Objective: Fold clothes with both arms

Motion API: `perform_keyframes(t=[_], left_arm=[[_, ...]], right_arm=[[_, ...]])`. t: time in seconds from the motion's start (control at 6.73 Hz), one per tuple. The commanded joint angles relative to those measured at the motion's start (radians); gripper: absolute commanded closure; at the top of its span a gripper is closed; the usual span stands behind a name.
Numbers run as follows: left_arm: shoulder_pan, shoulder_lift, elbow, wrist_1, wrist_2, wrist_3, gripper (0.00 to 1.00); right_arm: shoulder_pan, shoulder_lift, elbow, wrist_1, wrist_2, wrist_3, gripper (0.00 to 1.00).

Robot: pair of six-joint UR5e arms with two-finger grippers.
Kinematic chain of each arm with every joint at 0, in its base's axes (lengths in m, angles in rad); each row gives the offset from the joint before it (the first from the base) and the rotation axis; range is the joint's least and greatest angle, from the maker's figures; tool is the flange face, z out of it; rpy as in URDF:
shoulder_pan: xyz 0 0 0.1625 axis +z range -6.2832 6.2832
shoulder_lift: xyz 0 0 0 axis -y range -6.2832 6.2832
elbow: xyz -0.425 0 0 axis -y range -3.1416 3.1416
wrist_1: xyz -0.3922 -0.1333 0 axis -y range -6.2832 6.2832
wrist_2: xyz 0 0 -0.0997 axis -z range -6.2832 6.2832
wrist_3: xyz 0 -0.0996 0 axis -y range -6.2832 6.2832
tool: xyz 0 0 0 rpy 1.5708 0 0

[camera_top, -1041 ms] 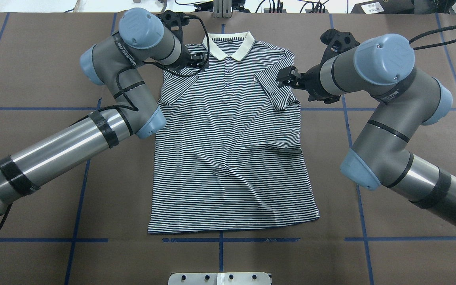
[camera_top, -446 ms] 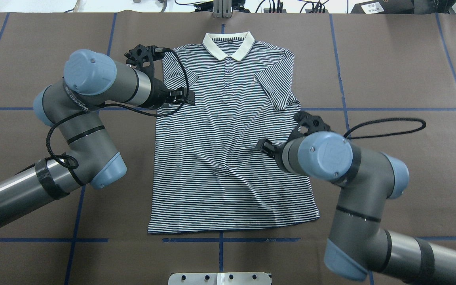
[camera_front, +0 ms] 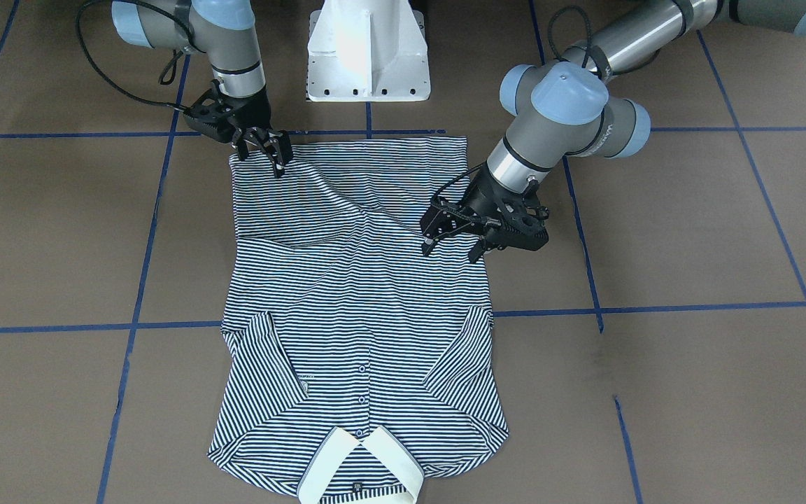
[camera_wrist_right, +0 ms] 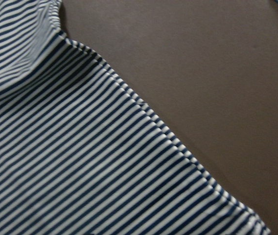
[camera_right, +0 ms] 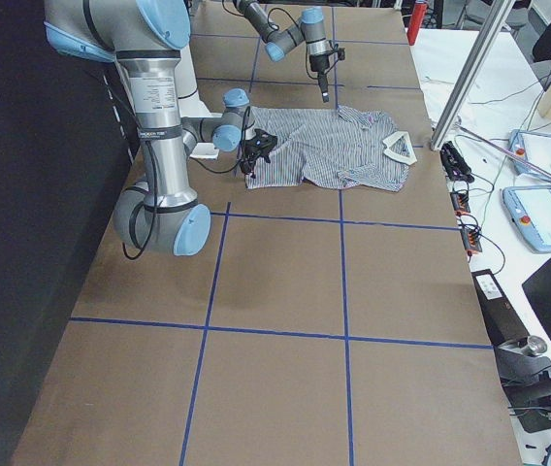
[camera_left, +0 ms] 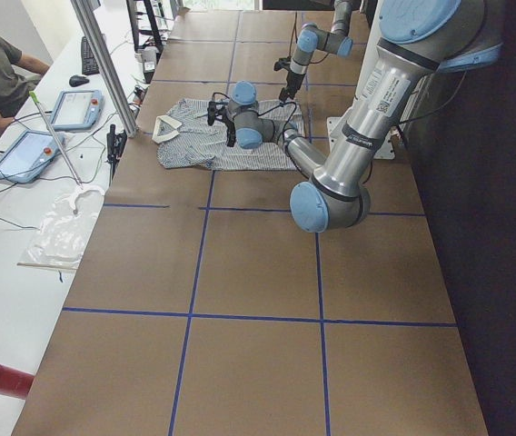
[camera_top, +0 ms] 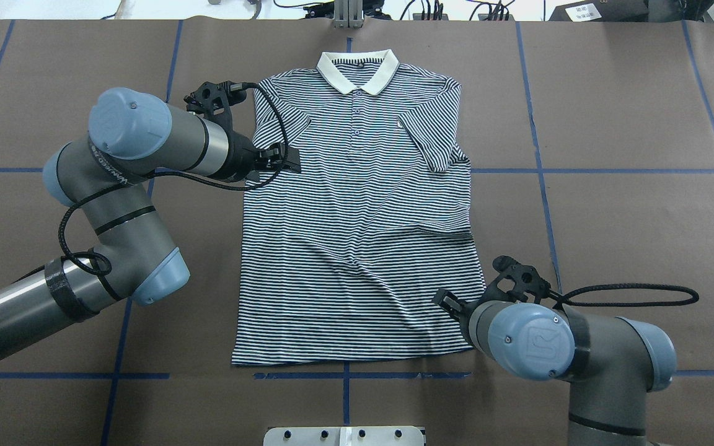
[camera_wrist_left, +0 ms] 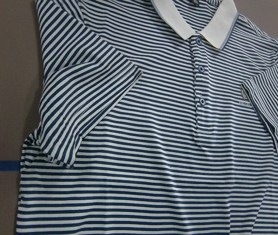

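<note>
we see striped polo shirt (camera_top: 357, 248) flat on brown counter (camera_top: 611, 204), front up, cream collar (camera_top: 357, 71) at far end, hem (camera_top: 357, 358) toward robot base. thin navy-and-white stripes; both short sleeves (camera_top: 437, 133) folded inward over chest; small buttons (camera_wrist_left: 200, 69), chest logo (camera_wrist_left: 245, 96); soft wrinkles across lower body. left fingers (camera_front: 429, 241) apart, over shirt's side edge below sleeve. right fingers (camera_front: 280, 159) look apart, at hem corner on robot's right.

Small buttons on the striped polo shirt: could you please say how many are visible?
3, down the placket of the navy-and-white striped polo shirt: top blue button under the cream collar, middle button, lowest button. None seems hidden.
</note>
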Motion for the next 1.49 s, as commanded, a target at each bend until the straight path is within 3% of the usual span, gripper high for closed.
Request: perform_keyframes(t=[0.0, 0.15, 0.3, 0.45, 0.59, 0.74, 1.34], left_arm=[[0.005, 0.0, 0.002, -0.001, 0.001, -0.014, 0.09], [0.005, 0.001, 0.003, -0.001, 0.004, -0.012, 0.09], [0.006, 0.0, 0.002, -0.001, 0.004, -0.012, 0.09], [0.006, 0.0, 0.002, -0.001, 0.004, -0.012, 0.09], [0.006, 0.001, 0.002, -0.001, 0.004, -0.012, 0.09], [0.006, 0.001, 0.005, -0.012, 0.004, -0.012, 0.09], [0.008, 0.001, 0.002, -0.012, 0.004, -0.014, 0.09]], right_arm=[[-0.041, -0.07, 0.026, -0.013, -0.012, 0.046, 0.15], [-0.039, -0.072, 0.025, -0.014, -0.012, 0.046, 0.17], [-0.038, -0.07, 0.028, -0.04, -0.012, 0.046, 0.29], [-0.036, -0.063, 0.033, -0.066, -0.015, 0.046, 0.55], [-0.035, -0.07, 0.039, -0.074, -0.02, 0.046, 0.93], [-0.031, -0.07, 0.054, -0.083, -0.02, 0.046, 1.0], [-0.038, -0.057, 0.066, -0.115, -0.017, 0.046, 1.0]])
